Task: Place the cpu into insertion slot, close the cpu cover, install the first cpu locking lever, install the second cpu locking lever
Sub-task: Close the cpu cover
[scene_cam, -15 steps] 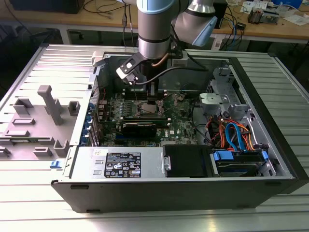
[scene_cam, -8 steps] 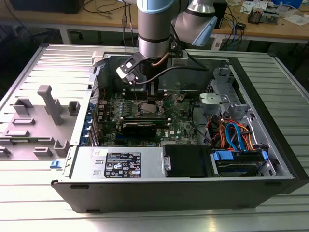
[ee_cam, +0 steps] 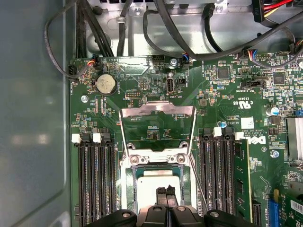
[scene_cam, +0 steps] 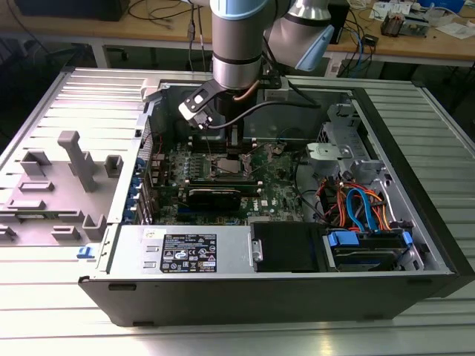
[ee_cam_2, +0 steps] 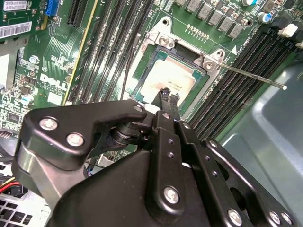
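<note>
The open computer case [scene_cam: 260, 297] holds the green motherboard [ee_cam: 227, 94]. The cpu cover [ee_cam: 157, 124] stands raised. The cpu [ee_cam: 150, 182] lies in the insertion slot [ee_cam: 133, 187]. The fingers [ee_cam: 162, 195], pressed together, hover over it. I judge it must sit flat, unforced.

The cpu [ee_cam: 147, 183] lies in the insertion slot [ee_cam: 127, 187] (memory slots [ee_cam: 97, 179] flanking it), the cpu cover [ee_cam: 158, 105] raised.

Electronics lab: opened computer case [scene_cam: 260, 297], cable-strewn wooden benches [scene_cam: 423, 46].
</note>
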`<state>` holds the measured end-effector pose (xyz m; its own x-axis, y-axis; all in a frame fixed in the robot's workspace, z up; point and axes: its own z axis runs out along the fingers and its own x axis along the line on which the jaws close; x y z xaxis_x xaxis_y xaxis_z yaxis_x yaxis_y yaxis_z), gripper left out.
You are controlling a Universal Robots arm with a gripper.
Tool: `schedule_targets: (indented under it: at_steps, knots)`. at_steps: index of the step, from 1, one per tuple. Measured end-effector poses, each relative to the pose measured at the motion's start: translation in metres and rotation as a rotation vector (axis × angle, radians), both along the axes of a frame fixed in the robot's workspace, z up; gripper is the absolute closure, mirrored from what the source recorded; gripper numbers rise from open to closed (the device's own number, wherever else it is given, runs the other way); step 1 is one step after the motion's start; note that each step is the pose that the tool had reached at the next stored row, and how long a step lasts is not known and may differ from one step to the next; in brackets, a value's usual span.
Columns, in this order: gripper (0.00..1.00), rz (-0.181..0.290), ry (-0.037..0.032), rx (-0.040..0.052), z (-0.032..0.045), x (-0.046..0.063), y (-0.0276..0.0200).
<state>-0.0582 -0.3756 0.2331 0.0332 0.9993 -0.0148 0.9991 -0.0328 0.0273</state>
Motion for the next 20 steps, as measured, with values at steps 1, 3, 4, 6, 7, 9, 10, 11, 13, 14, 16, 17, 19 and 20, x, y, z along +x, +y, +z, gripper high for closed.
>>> schedule_targets:
  at_steps: [1,3,4,6,7,9,10,11,13,14,16,17,19,20]
  knots:
    - [0.89,0.000,0.0001,-0.0005,0.0001,0.0000,0.0000]
    - [0.89,0.000,0.0000,-0.0013,0.0000,0.0001,0.0000]
    - [0.89,0.000,0.0000,-0.0021,0.0000,0.0001,0.0000]
    - [0.89,0.000,0.0000,-0.0039,0.0000,0.0002,0.0000]
    - [0.89,0.000,0.0000,-0.0040,0.0001,0.0002,0.0000]
    - [0.89,-0.001,-0.0001,-0.0038,0.0002,0.0002,0.0001]
    - [0.89,-0.001,0.0000,-0.0043,0.0004,0.0002,0.0000]
    - [0.89,-0.001,0.0000,-0.0044,0.0005,0.0002,0.0000]
    - [0.89,-0.002,0.0000,-0.0046,0.0009,0.0002,0.0000]
    - [0.89,-0.002,0.0001,-0.0048,0.0014,0.0002,0.0000]
    - [0.89,-0.002,0.0000,-0.0046,0.0020,0.0002,0.0000]
    - [0.89,-0.002,0.0000,-0.0045,0.0023,0.0002,0.0000]
    - [0.89,-0.002,0.0000,-0.0046,0.0033,0.0002,0.0000]
    - [0.89,-0.002,0.0000,-0.0046,0.0037,0.0002,0.0000]
